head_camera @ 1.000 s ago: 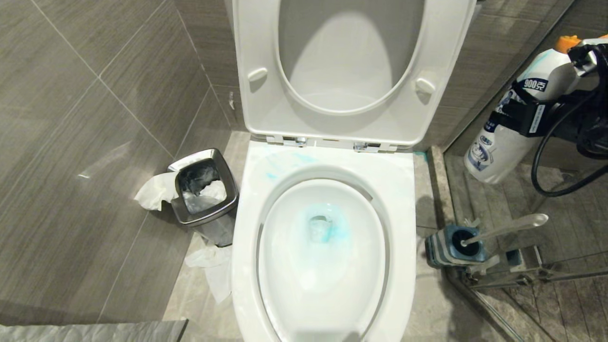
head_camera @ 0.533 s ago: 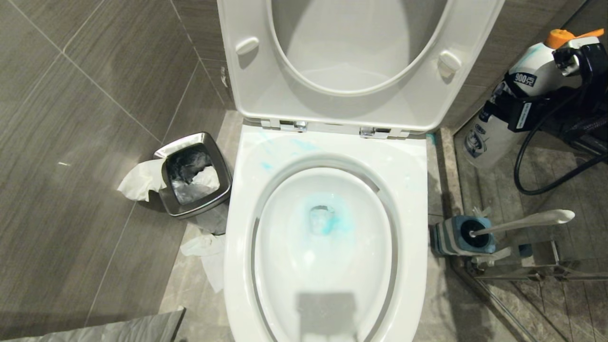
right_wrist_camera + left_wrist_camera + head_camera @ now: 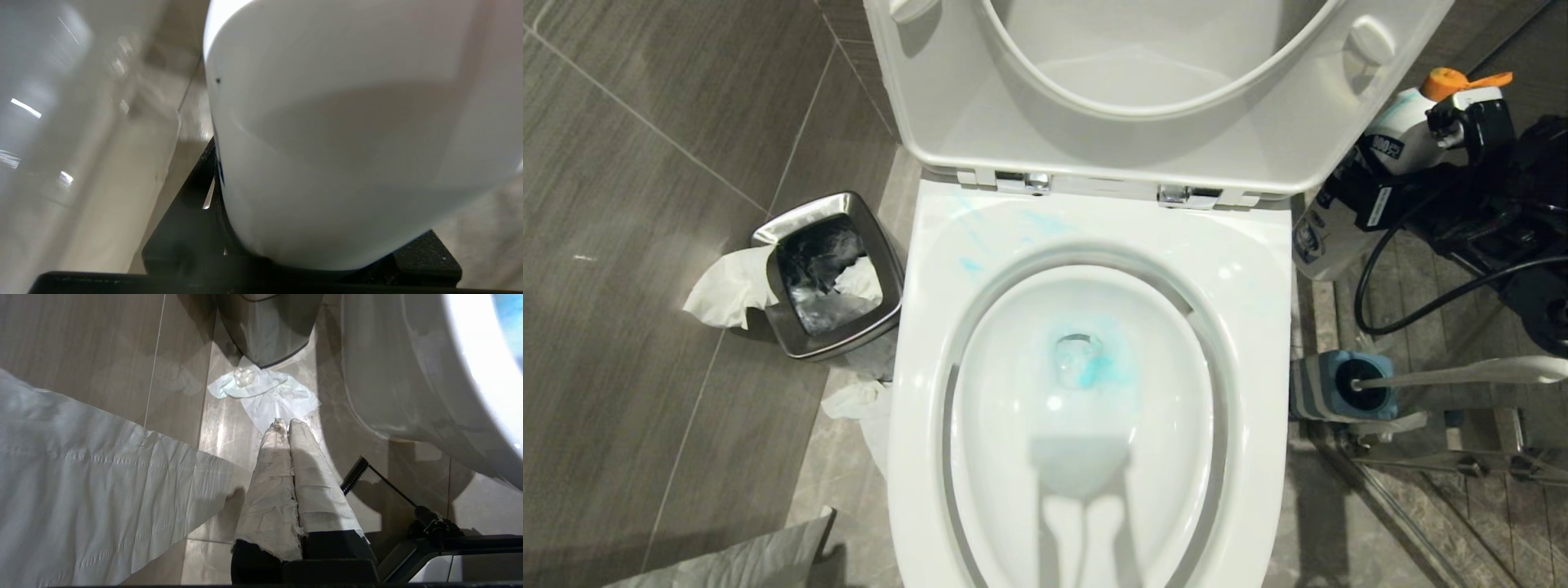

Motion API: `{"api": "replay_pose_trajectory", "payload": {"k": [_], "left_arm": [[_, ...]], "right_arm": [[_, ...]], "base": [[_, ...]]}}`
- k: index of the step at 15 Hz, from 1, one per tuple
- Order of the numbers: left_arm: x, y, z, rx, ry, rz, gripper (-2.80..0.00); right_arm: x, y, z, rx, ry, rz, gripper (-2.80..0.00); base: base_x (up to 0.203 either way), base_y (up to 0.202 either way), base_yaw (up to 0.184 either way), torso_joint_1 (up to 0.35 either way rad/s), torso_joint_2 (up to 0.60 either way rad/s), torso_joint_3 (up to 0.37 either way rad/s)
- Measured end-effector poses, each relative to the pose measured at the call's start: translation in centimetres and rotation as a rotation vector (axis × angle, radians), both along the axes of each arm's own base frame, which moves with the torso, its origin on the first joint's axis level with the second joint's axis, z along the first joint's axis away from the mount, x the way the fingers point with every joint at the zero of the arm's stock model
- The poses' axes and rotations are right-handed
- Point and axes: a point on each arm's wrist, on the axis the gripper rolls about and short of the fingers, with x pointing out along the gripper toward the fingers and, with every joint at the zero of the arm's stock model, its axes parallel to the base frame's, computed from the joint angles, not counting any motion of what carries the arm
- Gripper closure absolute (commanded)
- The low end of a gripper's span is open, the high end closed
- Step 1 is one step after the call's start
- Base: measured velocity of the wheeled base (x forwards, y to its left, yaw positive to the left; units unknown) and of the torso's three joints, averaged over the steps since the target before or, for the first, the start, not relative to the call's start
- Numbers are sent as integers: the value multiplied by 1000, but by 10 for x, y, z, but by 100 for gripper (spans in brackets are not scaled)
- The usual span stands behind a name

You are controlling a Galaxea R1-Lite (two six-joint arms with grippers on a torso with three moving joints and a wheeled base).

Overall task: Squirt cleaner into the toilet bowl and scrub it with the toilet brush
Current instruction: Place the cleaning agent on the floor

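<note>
- Right gripper: at the right edge of the head view, beside the raised seat; black jaws clamped around a white cleaner bottle with an orange cap, held tilted, cap uppermost. In the right wrist view the bottle's white body fills most of the picture, seated between the black jaws.
- Left gripper: low beside the outer wall of the toilet, above the floor; its two tape-wrapped fingers pressed together, nothing between them.
- Toilet bowl: white, centre of the head view, seat and lid raised against the wall. Contents: water at the drain hole, tinted pale blue.
- Cleaner: turquoise patch around the drain hole; thin streaks and smears also on the broad rim at the back left, near the hinges.
- Toilet brush: right of the bowl, on the floor; bristle head down in its blue-and-grey striped holder, pale handle leaning away to the right.
- Waste bin: small steel square, left of the bowl; contains a dark liner and crumpled white paper, possibly tissue.
- Loose paper: one piece draped over the bin's left edge, another on the floor between bin and bowl.
- Floor and wall: grey tiles.
</note>
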Motion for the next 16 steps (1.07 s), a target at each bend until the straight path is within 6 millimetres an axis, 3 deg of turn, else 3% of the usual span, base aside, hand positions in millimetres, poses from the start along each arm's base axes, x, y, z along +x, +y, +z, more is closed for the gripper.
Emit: {"api": "replay_pose_trajectory", "payload": {"k": [8,13,16], "left_arm": [[0,0,0,0,0,0,0],[0,0,0,-9,0,1,0],[0,0,0,-11,0,1,0]], "right_arm": [[33,5,-17,4,-85,7,0],[43,15,1,5,-166,30,0],[55,20,-3,2,-183,38,0]], "base": [[0,0,0,5,3,-195],[0,0,0,1,1,-94],[0,0,0,3,1,-19]]}}
